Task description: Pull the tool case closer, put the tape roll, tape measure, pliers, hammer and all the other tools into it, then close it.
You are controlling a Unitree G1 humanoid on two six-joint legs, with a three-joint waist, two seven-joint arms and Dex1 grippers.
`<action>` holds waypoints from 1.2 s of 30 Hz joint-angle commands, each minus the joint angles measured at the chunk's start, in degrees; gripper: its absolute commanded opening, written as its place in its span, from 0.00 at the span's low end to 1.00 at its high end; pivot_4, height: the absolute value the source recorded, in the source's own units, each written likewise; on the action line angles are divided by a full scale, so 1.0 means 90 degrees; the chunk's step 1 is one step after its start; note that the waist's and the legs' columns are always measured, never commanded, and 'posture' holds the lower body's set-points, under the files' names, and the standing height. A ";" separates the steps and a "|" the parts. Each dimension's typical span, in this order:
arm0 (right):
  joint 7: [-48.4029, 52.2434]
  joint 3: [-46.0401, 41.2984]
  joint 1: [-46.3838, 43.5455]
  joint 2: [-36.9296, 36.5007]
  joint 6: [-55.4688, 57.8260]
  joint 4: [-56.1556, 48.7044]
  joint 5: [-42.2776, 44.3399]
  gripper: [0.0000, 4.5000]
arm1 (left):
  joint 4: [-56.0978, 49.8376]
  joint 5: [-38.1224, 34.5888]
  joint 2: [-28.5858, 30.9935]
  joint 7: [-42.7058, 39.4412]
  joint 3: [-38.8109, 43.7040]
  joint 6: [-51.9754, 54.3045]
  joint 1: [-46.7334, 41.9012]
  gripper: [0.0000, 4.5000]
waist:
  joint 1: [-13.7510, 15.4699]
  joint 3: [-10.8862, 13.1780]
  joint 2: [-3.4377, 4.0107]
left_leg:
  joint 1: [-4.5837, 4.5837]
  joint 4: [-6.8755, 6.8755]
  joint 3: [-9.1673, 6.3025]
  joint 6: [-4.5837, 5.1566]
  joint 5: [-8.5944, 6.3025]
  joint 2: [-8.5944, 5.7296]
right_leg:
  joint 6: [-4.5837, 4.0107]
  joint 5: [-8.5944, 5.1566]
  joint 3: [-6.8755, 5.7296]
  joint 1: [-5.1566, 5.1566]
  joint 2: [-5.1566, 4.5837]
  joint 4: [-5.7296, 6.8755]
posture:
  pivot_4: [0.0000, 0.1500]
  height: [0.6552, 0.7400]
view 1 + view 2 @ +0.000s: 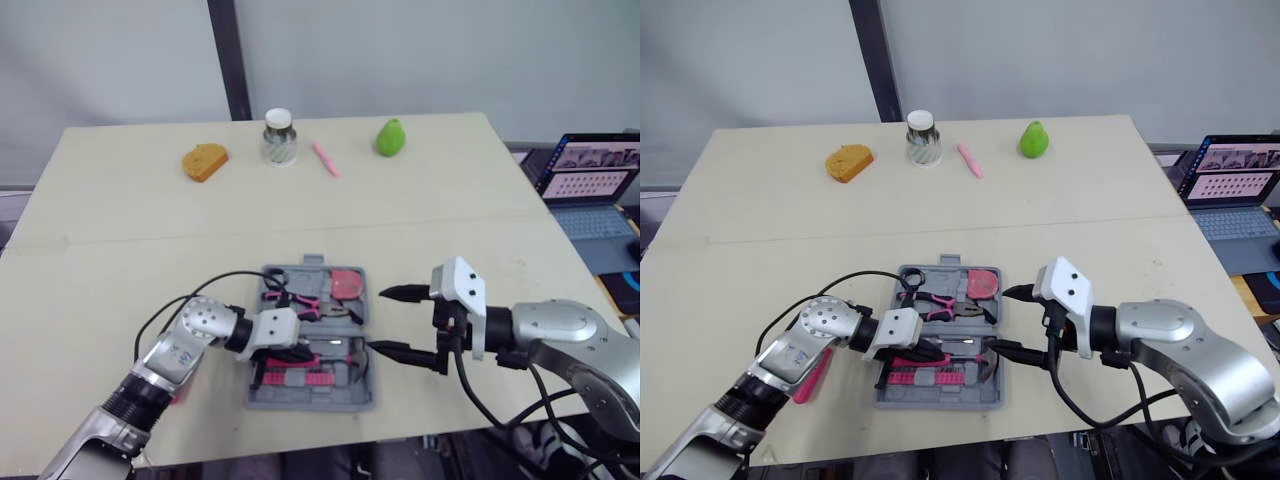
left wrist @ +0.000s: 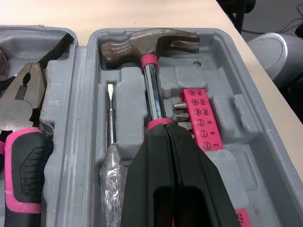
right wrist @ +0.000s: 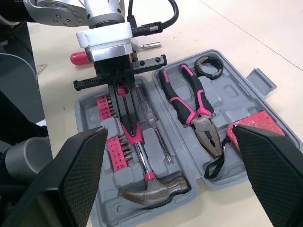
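A pale wooden table [image 1: 120,250] stands before a plain grey wall [image 1: 400,50] with a dark upright post [image 1: 232,60]. An open laptop [image 1: 590,185] sits on a separate surface off to the right. Along the far side lie an orange bread-shaped block [image 1: 205,161], a glass jar with a white lid [image 1: 279,138], a pink marker [image 1: 326,158] and a green pear [image 1: 390,138].

The grey plastic tool case [image 1: 300,398] lies open at the near centre. Its far half holds the pink-and-black pliers [image 3: 187,101], the black tape roll [image 3: 208,66] and the pink tape measure [image 1: 348,283]. Its near half holds the steel claw hammer with a pink grip [image 2: 147,45], lying in its moulded slot.

The left gripper [image 2: 164,130] reaches into the near half from the left, shut above the hammer's handle with its fingertips meeting. The right gripper [image 1: 400,321] hovers at the case's right edge, spread wide and holding nothing.

The left wrist view adds close detail: a slim flat screwdriver [image 2: 110,118] lies beside the hammer's shaft, and a pink bit holder [image 2: 201,118] lies on the shaft's other side. The right wrist view, framed by its own black fingers [image 3: 80,161], looks over the whole case. It also takes in a pink-handled tool [image 3: 83,57] lying on the table left of the case, by the left arm.
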 commanded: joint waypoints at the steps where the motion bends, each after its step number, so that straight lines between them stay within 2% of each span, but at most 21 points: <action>1: -0.0063 -0.0213 0.0011 -0.0091 -0.0002 -0.0283 0.0051 1.00 | 0.0137 0.0377 0.0024 -0.0008 -0.0318 0.0018 0.0197 0.01 | 0.0001 -0.0001 0.0001 | 0.0000 0.0000 0.0000 0.0000 0.0000 0.0000 | 0.0000 0.0000 0.0000 0.0000 0.0000 -0.0001 | 1.00 1.00; 29: -0.0075 -0.0248 0.0113 -0.0160 -0.0028 -0.0296 0.0017 1.00 | 0.0614 0.0936 -0.0027 0.0127 -0.0731 0.0058 0.0396 0.01 | -0.0011 -0.0064 0.0049 | 0.0013 0.0000 0.0000 0.0012 -0.0010 0.0000 | 0.0000 0.0000 0.0000 0.0015 0.0000 -0.0012 | 1.00 1.00; 36: -0.0068 -0.0301 0.0146 -0.0155 -0.0045 -0.0270 0.0046 1.00 | 0.0517 0.0580 -0.0158 -0.0005 -0.0547 0.0147 0.0306 0.01 | -0.0004 -0.0092 0.0075 | 0.0014 0.0000 0.0000 0.0014 -0.0011 0.0000 | 0.0001 0.0000 0.0000 0.0018 0.0000 -0.0016 | 1.00 1.00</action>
